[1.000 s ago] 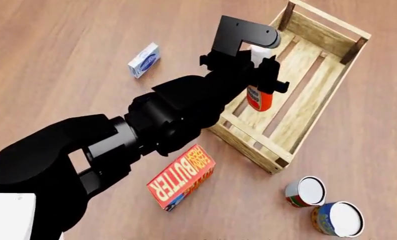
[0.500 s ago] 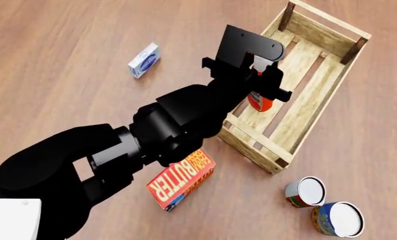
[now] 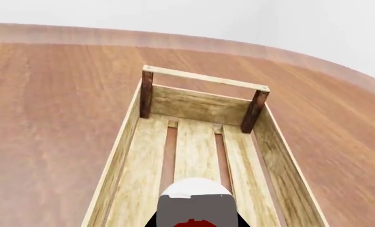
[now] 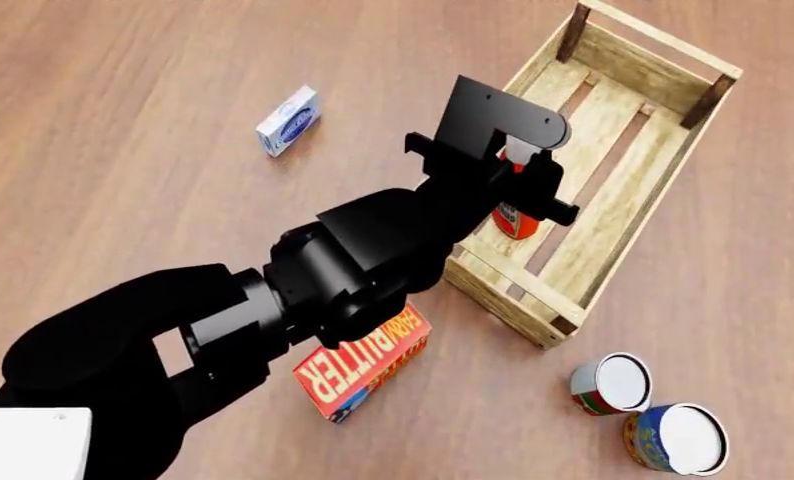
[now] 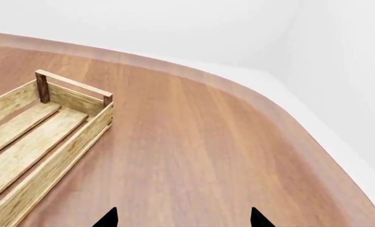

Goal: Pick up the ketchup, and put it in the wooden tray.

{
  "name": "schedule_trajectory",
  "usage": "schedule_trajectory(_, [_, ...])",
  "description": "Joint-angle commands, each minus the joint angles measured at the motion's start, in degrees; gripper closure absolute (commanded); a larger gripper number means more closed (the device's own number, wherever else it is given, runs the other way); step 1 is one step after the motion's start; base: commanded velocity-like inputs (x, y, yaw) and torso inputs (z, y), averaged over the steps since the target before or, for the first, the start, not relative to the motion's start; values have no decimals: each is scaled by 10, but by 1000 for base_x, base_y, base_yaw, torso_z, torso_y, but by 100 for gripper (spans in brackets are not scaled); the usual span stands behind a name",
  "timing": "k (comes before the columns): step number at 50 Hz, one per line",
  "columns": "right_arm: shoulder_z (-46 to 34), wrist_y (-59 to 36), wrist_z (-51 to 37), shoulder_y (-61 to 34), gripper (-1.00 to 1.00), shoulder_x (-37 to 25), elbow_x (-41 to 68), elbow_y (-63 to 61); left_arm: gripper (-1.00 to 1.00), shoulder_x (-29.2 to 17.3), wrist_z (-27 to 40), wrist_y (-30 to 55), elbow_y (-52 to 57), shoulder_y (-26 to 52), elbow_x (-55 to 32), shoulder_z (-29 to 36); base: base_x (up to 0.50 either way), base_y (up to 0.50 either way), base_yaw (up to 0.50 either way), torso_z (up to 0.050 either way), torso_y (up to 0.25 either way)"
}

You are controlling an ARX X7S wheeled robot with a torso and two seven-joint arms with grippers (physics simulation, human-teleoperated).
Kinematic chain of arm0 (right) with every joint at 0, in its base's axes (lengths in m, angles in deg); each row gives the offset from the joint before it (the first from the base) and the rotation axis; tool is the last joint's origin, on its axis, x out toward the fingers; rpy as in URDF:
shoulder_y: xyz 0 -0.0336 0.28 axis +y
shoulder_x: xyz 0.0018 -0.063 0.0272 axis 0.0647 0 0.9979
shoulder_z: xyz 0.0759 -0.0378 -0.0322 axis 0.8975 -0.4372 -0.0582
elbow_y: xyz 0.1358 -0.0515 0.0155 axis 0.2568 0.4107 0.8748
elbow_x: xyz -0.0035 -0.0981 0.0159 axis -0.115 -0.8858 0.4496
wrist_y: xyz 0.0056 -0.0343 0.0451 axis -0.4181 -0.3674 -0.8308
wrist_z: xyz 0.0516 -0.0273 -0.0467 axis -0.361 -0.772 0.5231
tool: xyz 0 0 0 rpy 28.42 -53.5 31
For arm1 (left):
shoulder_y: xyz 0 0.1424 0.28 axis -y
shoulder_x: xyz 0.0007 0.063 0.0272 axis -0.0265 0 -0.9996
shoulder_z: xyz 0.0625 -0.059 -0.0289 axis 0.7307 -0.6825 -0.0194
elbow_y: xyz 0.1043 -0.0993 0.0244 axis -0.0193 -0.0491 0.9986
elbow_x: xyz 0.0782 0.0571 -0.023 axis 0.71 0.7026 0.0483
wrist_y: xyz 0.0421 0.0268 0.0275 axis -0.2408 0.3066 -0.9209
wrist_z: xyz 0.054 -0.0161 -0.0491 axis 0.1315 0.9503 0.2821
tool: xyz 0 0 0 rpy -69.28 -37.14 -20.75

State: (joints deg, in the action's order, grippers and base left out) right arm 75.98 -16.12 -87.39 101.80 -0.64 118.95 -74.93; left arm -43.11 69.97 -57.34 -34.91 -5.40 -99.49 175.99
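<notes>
Left gripper [image 4: 520, 178]: black, at the end of the long black left arm reaching across the head view, clamped on the ketchup [image 4: 516, 214], an orange-red plastic squeeze bottle with a white cap and a small yellow-white label; only the lower body and part of the cap show past the gripper housing. Ketchup position: upright inside the wooden tray [image 4: 664, 178], a pale light-wood rectangular crate with slatted bottom, slatted sides and four darker corner posts, toward the tray's near end; whether its base touches the slats cannot be told. In the left wrist view the white cap [image 3: 195, 189] shows in the foreground with the tray's three floor slats running away to the far end wall. Right gripper [image 5: 182, 218]: two dark fingertips well apart, over bare brown wooden desk [image 5: 206, 156], with one end of the tray off to the side. Other items on the desk, head view: red butter box [image 4: 362, 360] with yellow lettering, lying flat beside the arm; small white-and-blue box [image 4: 288, 120], well apart from the tray; red-labelled tin can [image 4: 609, 383] and blue-labelled tin can [image 4: 675, 437], just beside one another near the tray's near corner.
</notes>
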Motion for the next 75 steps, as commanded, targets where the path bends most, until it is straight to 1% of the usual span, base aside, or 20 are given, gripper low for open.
schedule_trajectory(1, [-1,0,-5,1,-100,-1,2,0,100,1,-4,-4,-4,-9,-2,-4,0,0,0,0,0])
schedule_trajectory(20, [-2,0,-9,3,-100,-2,5,0,100,1,-3,-3,-9,-19,4,-5,0,0,0,0,0])
schedule_trajectory(21, [-2,0,-9,3,-100,-2,5,0,-100,1,-4,-3,-9,-19,4,-5,0,0,0,0,0])
schedule_trajectory(63, [1,0,-2,-2,-100,-1,3,0,-100,1,-2,-4,-6,-2,-4,-4,0,0,0,0,0])
schedule_trajectory(75, [3,0,2,-4,-100,-2,4,0,-100,1,-14,-4,5,8,-14,-4,0,0,0,0,0])
